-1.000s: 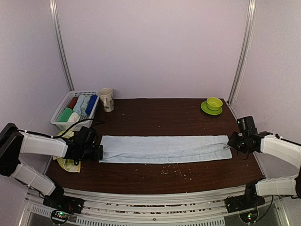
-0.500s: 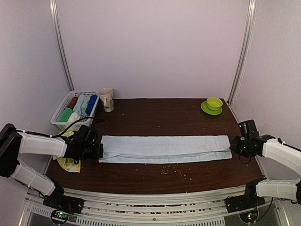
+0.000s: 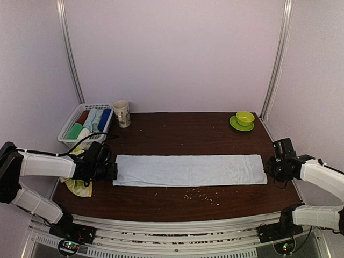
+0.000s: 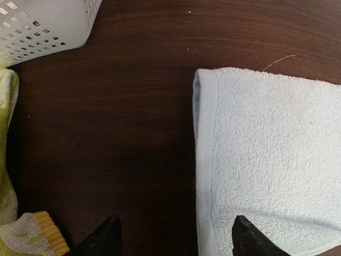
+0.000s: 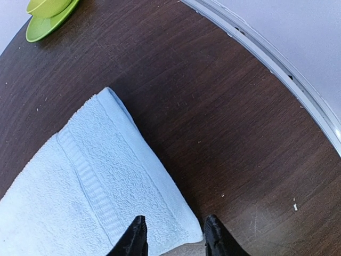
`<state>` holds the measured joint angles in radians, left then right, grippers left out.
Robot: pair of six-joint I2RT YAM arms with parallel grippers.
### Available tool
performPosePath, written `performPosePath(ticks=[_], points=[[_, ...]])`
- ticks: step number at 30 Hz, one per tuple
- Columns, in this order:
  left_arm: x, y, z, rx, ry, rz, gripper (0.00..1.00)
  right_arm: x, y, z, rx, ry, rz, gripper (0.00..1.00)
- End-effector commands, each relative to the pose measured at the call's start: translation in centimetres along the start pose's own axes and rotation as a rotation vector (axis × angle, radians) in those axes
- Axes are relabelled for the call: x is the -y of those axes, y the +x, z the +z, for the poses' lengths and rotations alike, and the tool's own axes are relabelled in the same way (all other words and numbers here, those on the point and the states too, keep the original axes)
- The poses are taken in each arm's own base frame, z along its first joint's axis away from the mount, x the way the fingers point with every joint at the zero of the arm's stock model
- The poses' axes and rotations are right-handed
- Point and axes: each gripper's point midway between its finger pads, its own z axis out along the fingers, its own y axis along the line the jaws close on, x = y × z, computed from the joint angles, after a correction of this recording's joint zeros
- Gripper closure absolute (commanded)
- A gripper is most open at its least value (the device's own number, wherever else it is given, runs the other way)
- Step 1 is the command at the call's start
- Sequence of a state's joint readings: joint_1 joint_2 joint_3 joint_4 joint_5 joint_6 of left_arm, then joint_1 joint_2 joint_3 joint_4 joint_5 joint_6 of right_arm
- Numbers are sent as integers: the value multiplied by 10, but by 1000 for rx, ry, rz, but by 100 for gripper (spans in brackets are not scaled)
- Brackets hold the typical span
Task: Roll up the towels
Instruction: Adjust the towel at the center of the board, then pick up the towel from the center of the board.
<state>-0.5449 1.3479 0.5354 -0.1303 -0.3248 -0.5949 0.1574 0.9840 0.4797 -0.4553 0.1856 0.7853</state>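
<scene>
The long pale blue-white towel (image 3: 188,170) lies flat and unrolled across the table. My left gripper (image 3: 110,173) is open at its left end. In the left wrist view (image 4: 173,241) one fingertip is over the towel (image 4: 266,160) and the other over bare wood. My right gripper (image 3: 267,169) is open at the right end. Its jaws (image 5: 173,242) stand either side of the near corner of the towel (image 5: 96,181), which lies flat. The yellow-green towel (image 3: 78,186) is crumpled at the table's left edge under my left arm, and its edge shows in the left wrist view (image 4: 8,160).
A white slatted basket (image 3: 69,129) with several rolled towels stands at back left, and its corner shows in the left wrist view (image 4: 42,26). A mug (image 3: 121,113) is beside it. A green cup on a saucer (image 3: 244,119) is at back right. Crumbs (image 3: 201,196) lie in front of the towel.
My right gripper has moved right and nearer, and the towel's right end went with it. The long crease near that end has flattened out. My left gripper has barely moved.
</scene>
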Motion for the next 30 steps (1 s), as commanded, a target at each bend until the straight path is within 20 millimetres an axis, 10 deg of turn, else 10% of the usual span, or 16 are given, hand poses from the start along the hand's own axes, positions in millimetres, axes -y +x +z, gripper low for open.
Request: performPosePath(ticks=[1,10,18,30], points=[[4,-23,-7,63,1,-15,27,-4,-21,-5,72,9,8,60],[8,-33,12,35,-42,26,20,-37,-6,39,-105,-18,-125,45],[1,-28,14,29,-69,33,19,-19,13,47,-159,1,-152,38],[0,-19,14,23,-49,21,19,-21,39,70,-249,-26,-150,51]])
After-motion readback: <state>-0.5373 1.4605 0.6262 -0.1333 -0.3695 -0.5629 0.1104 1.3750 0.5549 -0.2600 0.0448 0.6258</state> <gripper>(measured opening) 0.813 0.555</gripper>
